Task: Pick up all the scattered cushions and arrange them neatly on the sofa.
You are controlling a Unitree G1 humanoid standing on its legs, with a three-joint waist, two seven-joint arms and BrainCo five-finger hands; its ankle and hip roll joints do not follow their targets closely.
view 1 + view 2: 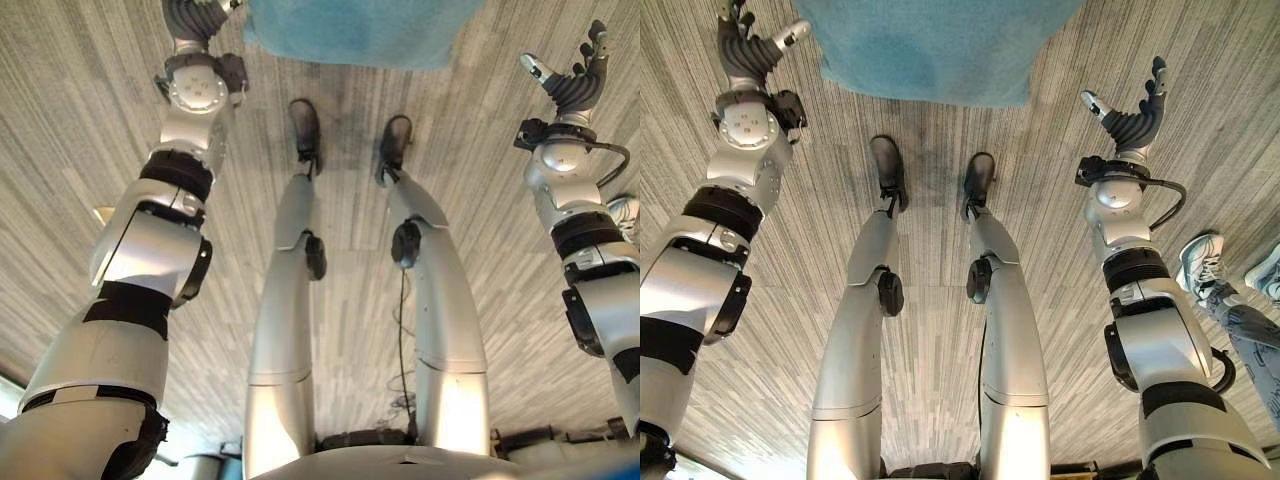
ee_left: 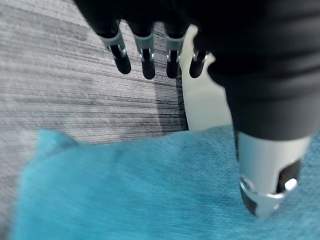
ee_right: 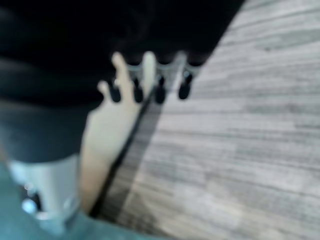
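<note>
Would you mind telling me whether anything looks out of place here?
Yes: a teal cushion lies on the floor rather than on a sofa, between the open left hand and open right hand.

The teal cushion (image 1: 930, 50) is soft woven cloth, matt and finely ribbed. The floor (image 1: 940, 330) looks like matt, streaked grey wood-grain planking.

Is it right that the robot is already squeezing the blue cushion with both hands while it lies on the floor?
Not quite. The blue cushion does lie on the floor, but neither hand squeezes it. In the right eye view the left hand and right hand hang open on either side of it, and the left wrist view shows straight fingers above the cloth.
</note>
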